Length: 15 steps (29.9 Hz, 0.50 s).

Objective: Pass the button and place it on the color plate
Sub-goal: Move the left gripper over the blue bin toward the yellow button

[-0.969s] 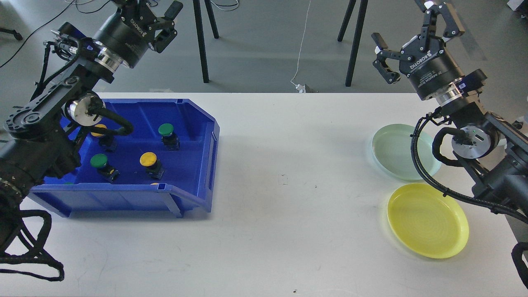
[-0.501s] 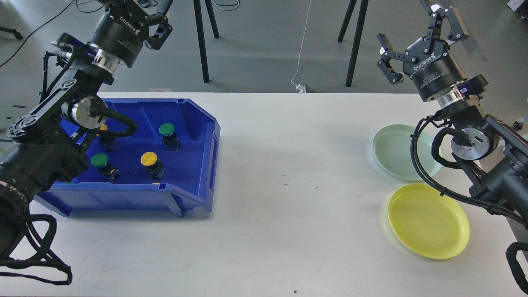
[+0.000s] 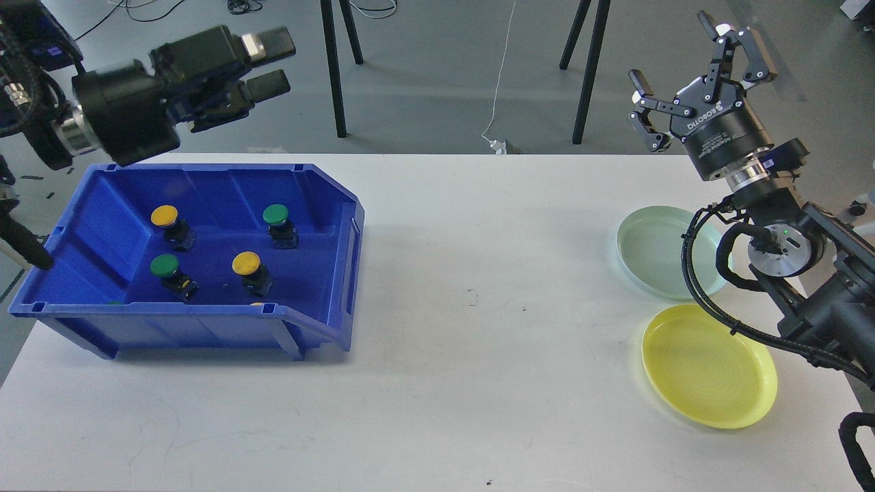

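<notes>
Four buttons stand inside the blue bin (image 3: pixel 321 273), the nearest a yellow button (image 3: pixel 247 264). My left hand (image 3: pixel 270 63) hovers above the bin's far wall, fingers parted, empty. Right hand (image 3: pixel 694 75) gapes, empty. Buttons look light, rigid; I'd pinch the black body under the slick cap.

Grey floor (image 3: pixel 424 68) filling the far band from ten to two o'clock, black tripod legs (image 3: pixel 333 68) at eleven, another pair (image 3: pixel 588 68) at one, white cable (image 3: pixel 502 75) trailing down at twelve, white table (image 3: pixel 444 355) in even light
</notes>
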Available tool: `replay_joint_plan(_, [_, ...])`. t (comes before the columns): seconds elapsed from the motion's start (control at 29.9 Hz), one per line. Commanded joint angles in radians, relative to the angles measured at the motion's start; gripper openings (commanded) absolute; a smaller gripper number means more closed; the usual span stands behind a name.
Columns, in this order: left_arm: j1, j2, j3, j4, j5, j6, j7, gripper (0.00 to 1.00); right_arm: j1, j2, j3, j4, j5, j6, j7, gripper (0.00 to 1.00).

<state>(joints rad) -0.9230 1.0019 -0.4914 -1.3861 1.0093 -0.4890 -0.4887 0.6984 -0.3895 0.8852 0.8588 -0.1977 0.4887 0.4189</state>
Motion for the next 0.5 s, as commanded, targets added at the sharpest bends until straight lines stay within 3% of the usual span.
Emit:
replay_joint_plan(0.0, [-0.147, 0.093, 0.247, -0.011, 0.256, 0.003, 0.0, 1.0, -0.016, 0.001, 0.0, -0.012, 0.0, 0.0, 0.001, 0.99])
replay_joint_plan(0.17, [-0.252, 0.074, 0.496, 0.018, 0.497, 0.05, 0.0, 0.99, -0.028, 0.001, 0.001, -0.015, 0.0, 0.0, 0.001, 0.99])
replay_joint_plan(0.47, [-0.25, -0.089, 0.602, 0.177, 0.563, 0.059, 0.0, 0.99, -0.031, 0.001, 0.003, -0.012, 0.0, 0.0, 0.001, 0.99])
